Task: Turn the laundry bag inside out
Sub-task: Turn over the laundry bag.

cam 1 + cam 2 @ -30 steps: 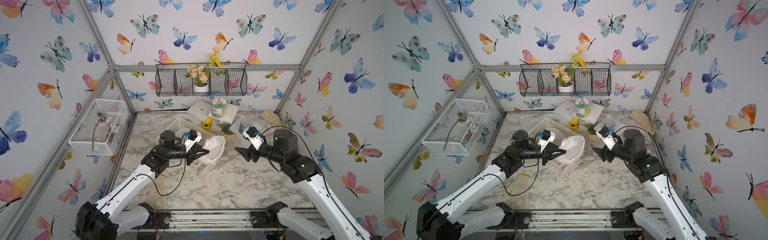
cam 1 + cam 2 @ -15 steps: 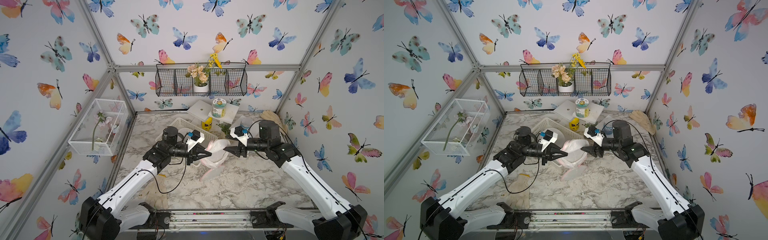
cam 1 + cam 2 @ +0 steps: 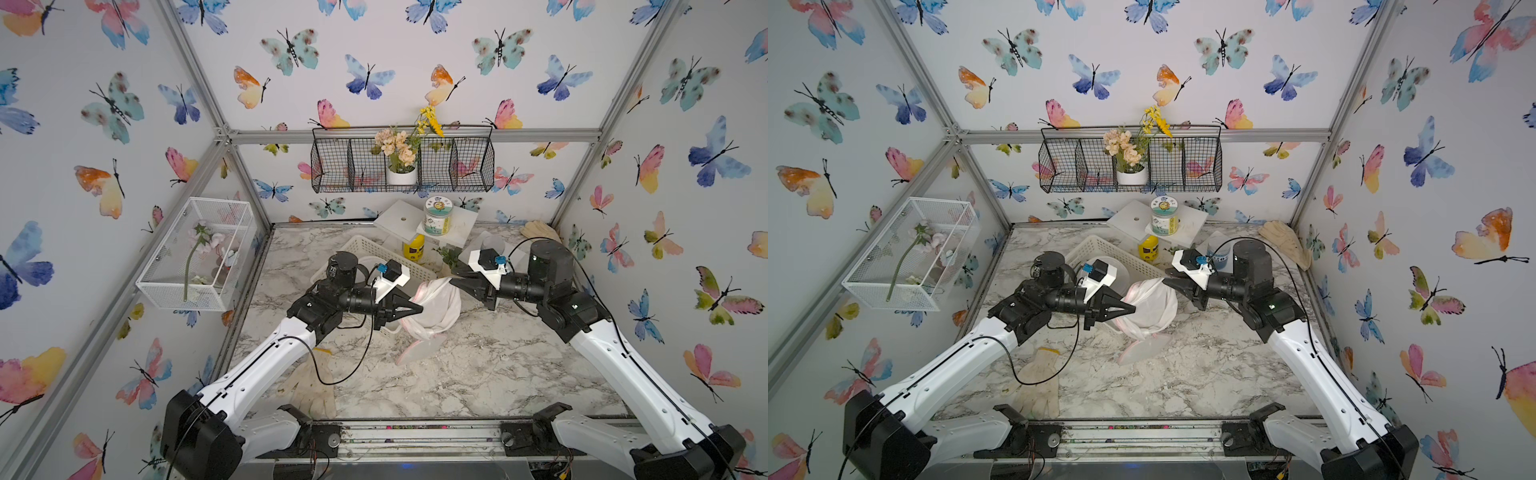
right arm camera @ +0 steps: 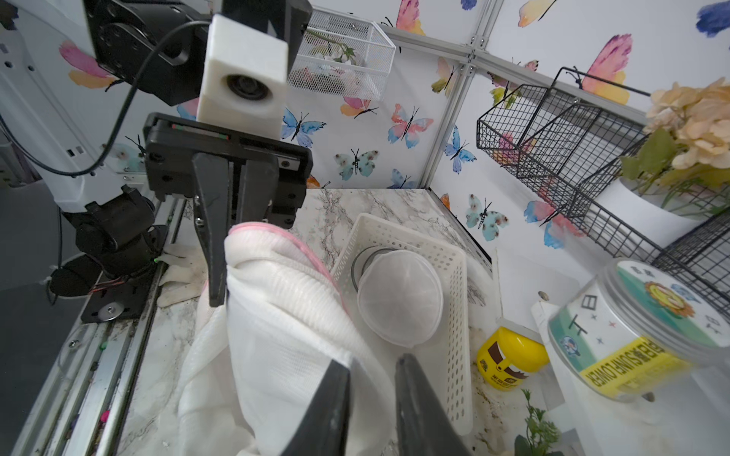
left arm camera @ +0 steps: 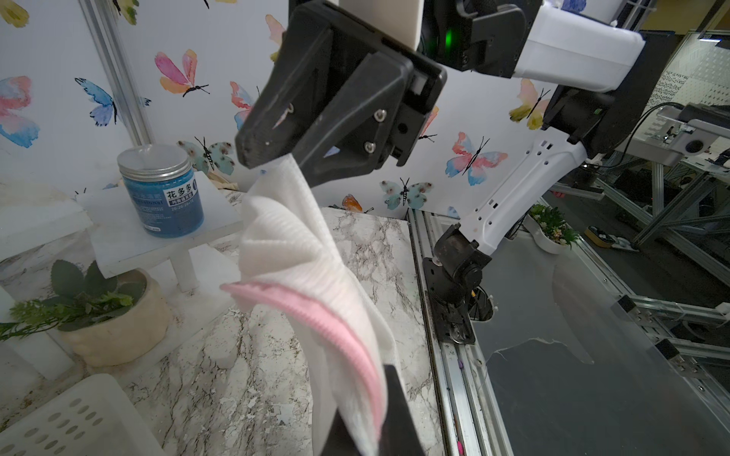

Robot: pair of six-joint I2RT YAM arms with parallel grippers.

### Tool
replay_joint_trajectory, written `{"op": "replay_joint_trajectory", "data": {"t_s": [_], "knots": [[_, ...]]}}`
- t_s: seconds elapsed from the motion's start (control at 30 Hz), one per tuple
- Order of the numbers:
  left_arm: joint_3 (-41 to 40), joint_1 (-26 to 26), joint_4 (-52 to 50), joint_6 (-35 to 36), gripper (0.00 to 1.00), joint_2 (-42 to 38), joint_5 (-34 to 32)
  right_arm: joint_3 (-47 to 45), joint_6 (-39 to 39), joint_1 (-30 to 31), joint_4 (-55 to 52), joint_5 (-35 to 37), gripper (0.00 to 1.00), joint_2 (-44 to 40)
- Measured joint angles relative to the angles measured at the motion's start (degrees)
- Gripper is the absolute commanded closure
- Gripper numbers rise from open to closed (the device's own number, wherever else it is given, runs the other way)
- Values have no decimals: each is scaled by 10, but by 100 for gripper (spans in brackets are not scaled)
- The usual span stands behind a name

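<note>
Holding the laundry bag (image 3: 436, 303) up in the air over the middle of the marble table (image 3: 498, 374), just in front of the white basket (image 3: 365, 249), with its lower end hanging down free above the tabletop. Gripping the pink rim (image 5: 316, 316) of the bag with the left gripper (image 3: 417, 309), with the jaws completely closed on that edge. Closing the right gripper (image 3: 455, 283) on the opposite, upper side of the bag: in the left wrist view, seeing a fold of the white mesh going up between its jaws, with those jaws almost together, so probably pinching the fabric already, though not being able to confirm how firmly. Judging the step in hand as taking the second hold, so early in the task; not finding any sign yet of the inside of the bag turning outwards, with the rim bunched and the mouth not spread. For the next move, needing to draw the two grippers a little apart in order to open the mouth, then to push or pull the body of the bag through the rim while holding the rim fixed. Needing care here, because of thin mesh probably slipping easily out of a shallow pinch, and needing also to stay away from the basket and the small plant pot (image 5: 118, 316) close behind.
</note>
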Motion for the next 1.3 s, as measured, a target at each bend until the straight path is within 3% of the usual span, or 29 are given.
{"op": "replay_joint_trajectory", "data": {"t_s": [0.07, 0.27, 0.5, 0.87, 0.93, 1.17, 1.3], "knots": [[3, 0, -3, 0, 100, 0, 1, -2, 7, 0, 3, -3, 97, 0], [14, 0, -13, 8, 100, 0, 20, -8, 59, 1, 40, -6, 98, 0], [47, -7, -56, 60, 100, 13, 30, 21, 137, 10, 40, 42, 97, 32], [97, -10, -163, 183, 100, 28, 32, 45, 148, 16, -36, 38, 98, 56], [86, -13, -155, 185, 100, 23, 36, 31, 144, 15, -45, 23, 92, 58], [51, -20, -107, 155, 100, 2, 52, 3, 161, 4, -69, -6, 54, 54], [40, -22, -89, 144, 100, -4, 57, 20, 169, 0, -97, 4, 43, 33]]}}
